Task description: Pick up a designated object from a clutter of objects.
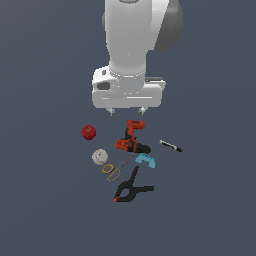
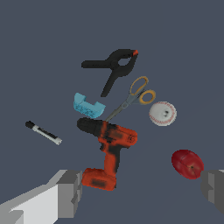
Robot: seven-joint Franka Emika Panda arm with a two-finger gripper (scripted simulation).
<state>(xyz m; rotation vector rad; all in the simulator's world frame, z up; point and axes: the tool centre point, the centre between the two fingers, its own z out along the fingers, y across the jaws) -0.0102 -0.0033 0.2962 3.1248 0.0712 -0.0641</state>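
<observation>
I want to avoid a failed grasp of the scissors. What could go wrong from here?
1. The scissors lie flat, with the blade tips close to the power drill and the cyan piece; the open fingers might bump these.
2. The baseball sits beside the handle loops and may roll if touched.
3. Thin blades could slip out of the grip.

No text, brand, number or sign can be read on anything in either view. The drill [image 2: 110, 151] has a dark patch on its orange body, and the pen [image 2: 43, 132] a pale band, both too blurred to read.
</observation>
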